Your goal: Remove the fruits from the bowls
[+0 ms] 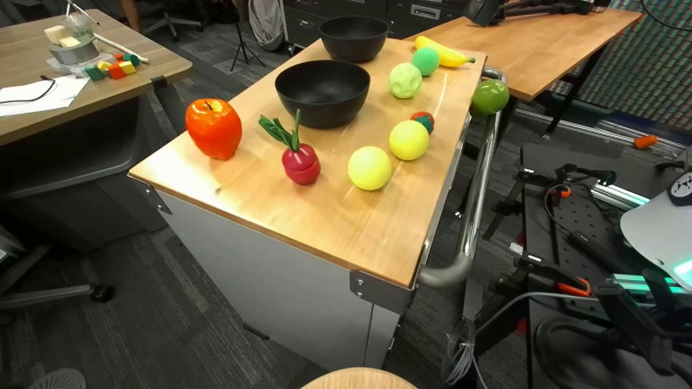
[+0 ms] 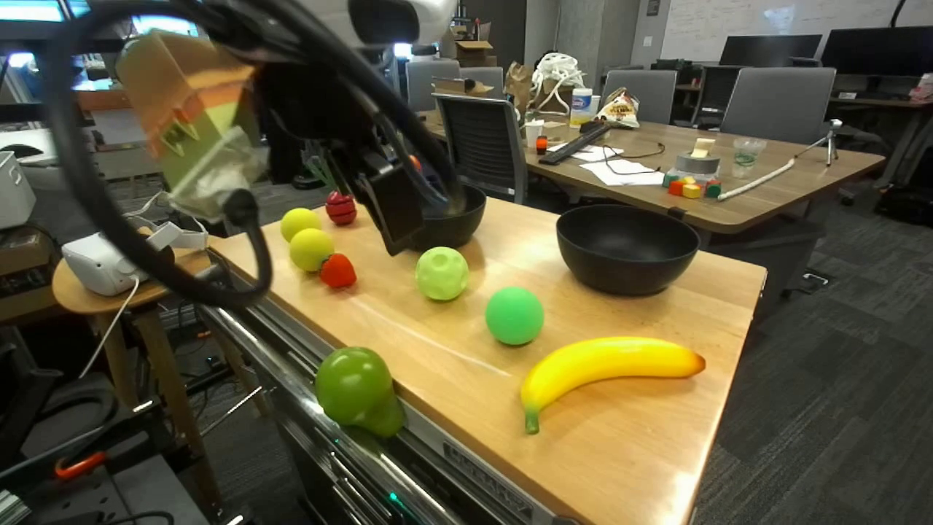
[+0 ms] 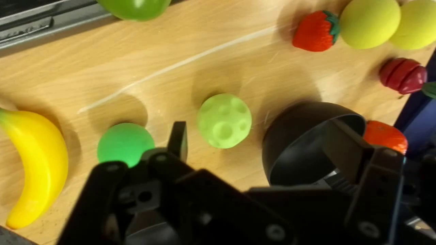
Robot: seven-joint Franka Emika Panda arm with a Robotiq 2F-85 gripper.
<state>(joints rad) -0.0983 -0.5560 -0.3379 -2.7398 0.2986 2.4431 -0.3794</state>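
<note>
- Tabletop [image 2: 627, 452]: every piece listed below is out on it or at its edge, so I'd judge you finished, or very nearly.
- Front bowl [image 1: 323, 100] and back bowl [image 1: 354, 46], as an exterior view faces them: both upright, no fruit showing in either, so nothing looks left for you to lift out.
- Hand [image 3: 260, 140]: above the tabletop, your jaws standing wide apart and clamped on nothing.
- Banana [image 2: 612, 364]: out, near the back bowl.
- Red apple [image 1: 213, 129]: out, standing near the tabletop's edge.
- Green pear [image 2: 356, 389]: out, but perched at the edge by the metal rail [image 1: 483, 178]; it could roll off on you.
- Radish [image 1: 301, 165]: out, leaves up.
- Two yellow balls [image 1: 370, 168], dimpled ball [image 2: 442, 273] and green ball [image 2: 514, 316]: out, outside both bowls.
- Strawberry [image 2: 338, 270]: out, just beside a yellow ball.
</note>
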